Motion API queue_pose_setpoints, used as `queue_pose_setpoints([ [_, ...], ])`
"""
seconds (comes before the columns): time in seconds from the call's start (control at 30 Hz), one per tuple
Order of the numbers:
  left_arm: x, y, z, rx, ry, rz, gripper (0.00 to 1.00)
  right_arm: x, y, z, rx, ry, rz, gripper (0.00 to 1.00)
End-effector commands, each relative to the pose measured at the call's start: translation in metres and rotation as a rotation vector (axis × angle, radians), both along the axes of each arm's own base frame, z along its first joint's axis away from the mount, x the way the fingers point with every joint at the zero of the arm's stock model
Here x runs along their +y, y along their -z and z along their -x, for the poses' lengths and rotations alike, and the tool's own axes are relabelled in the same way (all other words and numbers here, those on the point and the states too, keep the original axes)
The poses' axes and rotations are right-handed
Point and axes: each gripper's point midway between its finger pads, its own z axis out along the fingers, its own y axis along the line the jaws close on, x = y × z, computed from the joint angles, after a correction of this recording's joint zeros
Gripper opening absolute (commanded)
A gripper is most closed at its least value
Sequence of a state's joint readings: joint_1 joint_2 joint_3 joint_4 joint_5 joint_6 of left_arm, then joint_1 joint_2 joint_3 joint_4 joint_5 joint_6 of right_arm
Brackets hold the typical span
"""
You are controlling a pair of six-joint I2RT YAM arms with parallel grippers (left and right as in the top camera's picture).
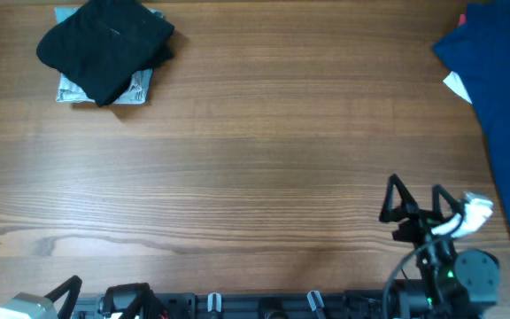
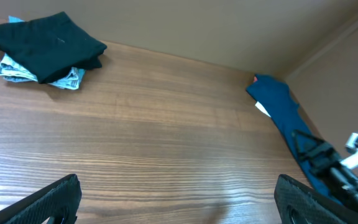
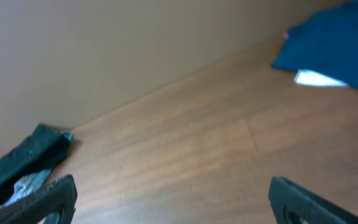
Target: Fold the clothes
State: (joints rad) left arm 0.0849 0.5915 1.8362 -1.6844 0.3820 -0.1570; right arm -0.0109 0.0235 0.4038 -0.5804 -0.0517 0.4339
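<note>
A folded black garment [image 1: 104,42] lies on a folded light-blue patterned one [image 1: 135,89] at the far left of the table; the stack also shows in the left wrist view [image 2: 42,46] and the right wrist view [image 3: 23,165]. An unfolded dark blue garment [image 1: 503,80] with a white tag lies along the right edge, also seen in the left wrist view [image 2: 278,106] and the right wrist view [image 3: 334,43]. My right gripper [image 1: 414,197] is open and empty near the front right. My left gripper [image 2: 179,202] is open and empty at the front left edge.
The wooden table [image 1: 255,159] spreads between the folded stack and the blue garment. A plain wall rises behind the far edge. The arm bases line the front edge.
</note>
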Motion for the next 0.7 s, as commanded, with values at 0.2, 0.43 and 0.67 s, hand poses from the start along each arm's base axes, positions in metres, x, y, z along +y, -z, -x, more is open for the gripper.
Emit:
queue_pose_setpoints([
  [0.2,-0.002,-0.001,0.0,-0.003,0.026,-0.01,1.0,0.027,0.046,-0.035,-0.136,-0.192,0.223,1.0],
  [0.43,-0.002,-0.001,0.0,-0.004,0.026,-0.01,1.0,0.025,0.024,-0.041,-0.302,-0.16,0.24,1.0],
  [0.67,-0.002,0.0,0.0,-0.003,0.026,-0.01,1.0,0.019,0.039,-0.043,-0.237,-0.133,0.24,1.0],
])
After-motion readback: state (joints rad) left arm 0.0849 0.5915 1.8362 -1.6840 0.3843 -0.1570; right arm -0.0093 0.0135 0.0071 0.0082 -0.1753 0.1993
